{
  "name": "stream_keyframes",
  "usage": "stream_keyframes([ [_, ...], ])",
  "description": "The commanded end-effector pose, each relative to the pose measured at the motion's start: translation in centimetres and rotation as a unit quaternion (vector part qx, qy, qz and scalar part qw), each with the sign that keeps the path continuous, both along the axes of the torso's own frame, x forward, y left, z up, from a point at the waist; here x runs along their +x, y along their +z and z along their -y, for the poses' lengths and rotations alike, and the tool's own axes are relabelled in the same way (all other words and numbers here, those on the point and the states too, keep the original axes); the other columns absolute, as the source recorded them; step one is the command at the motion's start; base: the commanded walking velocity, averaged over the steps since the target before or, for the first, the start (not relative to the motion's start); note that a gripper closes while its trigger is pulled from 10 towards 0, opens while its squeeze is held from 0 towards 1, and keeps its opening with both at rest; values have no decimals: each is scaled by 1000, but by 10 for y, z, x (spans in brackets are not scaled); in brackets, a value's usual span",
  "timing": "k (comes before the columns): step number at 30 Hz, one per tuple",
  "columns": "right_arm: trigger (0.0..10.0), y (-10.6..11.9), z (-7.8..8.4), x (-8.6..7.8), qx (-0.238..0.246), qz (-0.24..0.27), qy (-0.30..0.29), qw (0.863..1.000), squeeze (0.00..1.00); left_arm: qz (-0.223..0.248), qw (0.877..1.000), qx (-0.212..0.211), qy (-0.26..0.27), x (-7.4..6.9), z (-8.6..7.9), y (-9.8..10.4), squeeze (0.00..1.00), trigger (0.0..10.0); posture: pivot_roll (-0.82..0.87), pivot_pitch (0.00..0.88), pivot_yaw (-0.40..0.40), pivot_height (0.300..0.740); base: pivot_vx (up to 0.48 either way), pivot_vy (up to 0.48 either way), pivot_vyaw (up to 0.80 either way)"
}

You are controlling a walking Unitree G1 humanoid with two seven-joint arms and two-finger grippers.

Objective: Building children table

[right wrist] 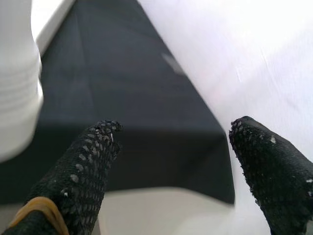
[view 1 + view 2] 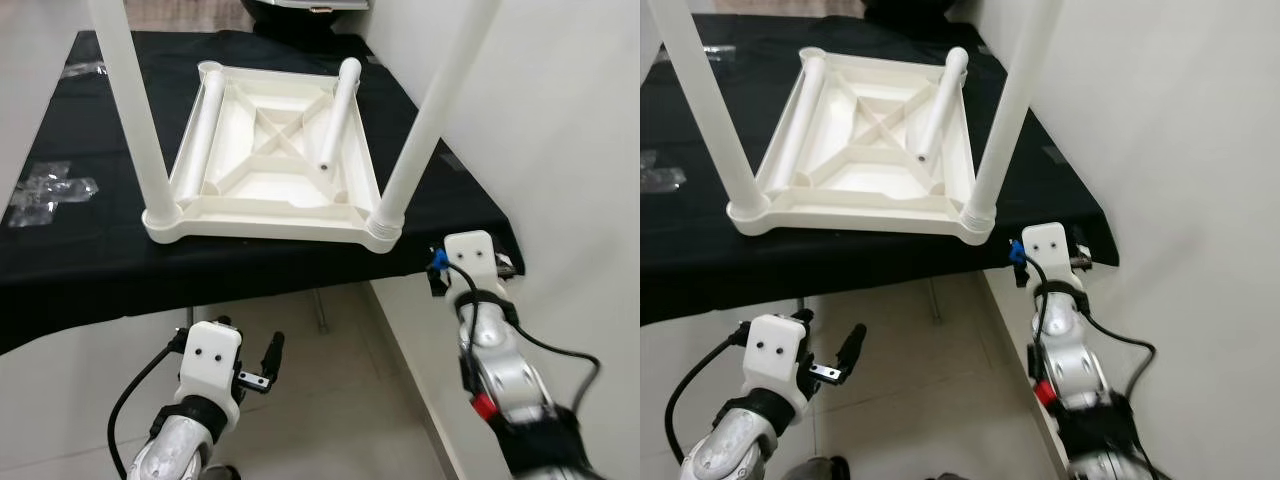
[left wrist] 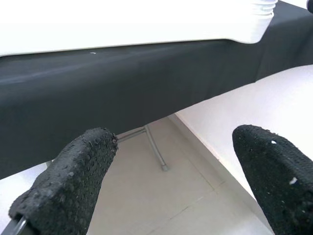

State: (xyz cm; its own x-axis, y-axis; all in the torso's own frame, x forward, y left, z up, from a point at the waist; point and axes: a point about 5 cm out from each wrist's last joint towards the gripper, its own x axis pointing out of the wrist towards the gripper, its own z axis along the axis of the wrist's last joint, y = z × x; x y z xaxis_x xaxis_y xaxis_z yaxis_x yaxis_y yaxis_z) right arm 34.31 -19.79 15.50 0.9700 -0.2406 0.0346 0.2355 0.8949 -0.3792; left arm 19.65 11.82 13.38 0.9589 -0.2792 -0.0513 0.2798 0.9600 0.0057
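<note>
The white children's table top (image 2: 270, 215) lies upside down on a black-clothed table (image 2: 90, 265). Two white legs stand upright in its near corners, one on the left (image 2: 135, 110) and one on the right (image 2: 425, 120). Two more legs lie loose inside it, one along the left side (image 2: 200, 130) and one slanted on the right (image 2: 335, 115). My left gripper (image 3: 171, 181) is open and empty, low in front of the table edge. My right gripper (image 1: 176, 171) is open and empty too, by the table's near right corner, beside the right upright leg.
A white wall (image 2: 560, 150) runs close along the right side of the table. Strips of clear tape are stuck on the cloth at the left. A metal table leg (image 2: 322, 315) stands under the table on the light floor (image 2: 330, 400).
</note>
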Motion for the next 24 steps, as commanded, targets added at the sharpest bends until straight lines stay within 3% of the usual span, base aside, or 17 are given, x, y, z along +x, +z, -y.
stream_keyframes([
  [1,10000,-4,6,12,13,-3,-27,1000,0,0,1000,0,-1,-1,-2,3,0,10000,145,178,-106,740,0,0,0],
  [7,10000,4,14,26,35,19,-57,998,0,6,1000,6,3,-4,-7,9,0,10000,154,205,-97,740,0,0,0],
  [11,10000,12,30,32,36,34,-85,995,0,1,1000,11,-7,-11,-5,9,0,10000,168,225,-91,740,0,0,0],
  [12,10000,15,40,34,14,35,-100,994,0,-4,1000,13,-9,-14,-7,9,0,10000,171,231,-84,740,0,0,0],
  [17,10000,10,40,37,12,21,-102,994,0,-9,1000,17,-13,-15,-8,9,0,10000,175,235,-78,740,0,0,0],
  [20,10000,1,33,41,94,2,-89,992,0,-8,1000,20,-17,-14,-8,11,0,10000,187,250,-70,740,0,0,0],
  [24,10000,0,29,42,103,0,-81,991,0,-8,1000,20,-16,-14,-9,11,0,10000,188,258,-68,740,0,0,0],
])
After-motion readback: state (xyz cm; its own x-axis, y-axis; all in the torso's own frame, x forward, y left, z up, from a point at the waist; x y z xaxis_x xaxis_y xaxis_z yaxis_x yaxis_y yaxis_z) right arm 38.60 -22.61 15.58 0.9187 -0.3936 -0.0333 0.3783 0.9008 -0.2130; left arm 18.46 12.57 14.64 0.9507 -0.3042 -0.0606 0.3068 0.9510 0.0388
